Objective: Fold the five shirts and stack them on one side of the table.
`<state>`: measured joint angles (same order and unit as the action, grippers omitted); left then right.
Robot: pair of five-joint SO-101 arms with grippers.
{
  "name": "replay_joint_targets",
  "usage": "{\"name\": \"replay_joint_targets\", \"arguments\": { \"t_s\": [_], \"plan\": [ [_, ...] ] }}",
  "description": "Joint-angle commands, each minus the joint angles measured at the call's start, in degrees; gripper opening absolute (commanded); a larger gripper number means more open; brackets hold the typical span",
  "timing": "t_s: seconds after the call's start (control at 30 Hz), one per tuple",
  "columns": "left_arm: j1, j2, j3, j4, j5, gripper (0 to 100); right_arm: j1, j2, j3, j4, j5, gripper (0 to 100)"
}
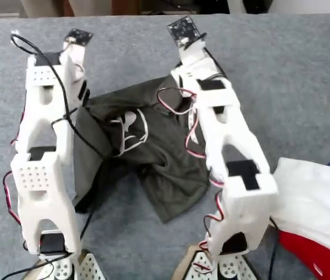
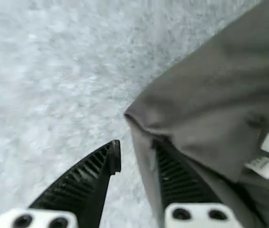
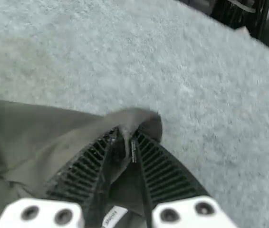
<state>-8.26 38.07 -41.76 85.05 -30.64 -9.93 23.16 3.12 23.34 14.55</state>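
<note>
A dark olive shirt lies crumpled on the grey table between the two arms, its inner label facing up. My right gripper is shut on a fold of the shirt's far edge, pinching the cloth at its fingertips. My left gripper is open at the shirt's left far corner. The cloth edge hangs between its fingers and drapes over one finger; the other finger is over bare table.
A white shirt lies over a red one at the near right of the table. Grey table surface lies open beyond and to the right. Both arm bases stand at the near edge.
</note>
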Motion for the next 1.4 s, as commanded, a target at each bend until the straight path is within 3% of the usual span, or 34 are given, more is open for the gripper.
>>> {"name": "replay_joint_targets", "arguments": {
  "t_s": [0.0,0.03,0.17,0.33,0.47,0.67,0.87,0.93,1.17,1.37],
  "plan": [
    [0.09,-0.57,-15.3,11.87,-0.44,16,2.42,1.89,-5.23,0.97,-0.62,0.4],
    [1.05,-0.57,-18.37,15.65,-0.62,16,2.42,2.24,-5.58,1.05,-0.62,0.4],
    [3.78,-4.97,-16.53,16.18,0.09,16,2.24,2.68,-6.02,1.05,-0.62,0.4],
    [12.66,-18.86,8.97,16.0,-2.37,16,2.24,2.77,-6.29,1.05,-0.62,0.4],
    [16.62,-30.73,27.69,14.86,0.35,16,2.33,2.77,-6.2,1.05,-0.62,0.4],
    [17.49,-38.9,45.27,1.23,7.56,16,2.33,2.77,-6.11,1.05,-0.62,0.4],
    [21.8,-35.12,48.35,-8.0,25.76,16,2.33,2.86,-6.02,1.05,-0.62,0.4],
    [22.24,-33.01,48.09,-10.73,28.48,17,2.33,2.86,-5.93,1.05,-0.53,0.4],
    [20.04,-26.59,47.56,-15.65,28.22,17,2.33,2.86,-5.93,1.05,-0.35,0.4],
    [15.74,-26.24,47.56,-15.65,21.54,16,2.33,2.95,-6.11,1.05,-0.26,0.4]
  ]
}}
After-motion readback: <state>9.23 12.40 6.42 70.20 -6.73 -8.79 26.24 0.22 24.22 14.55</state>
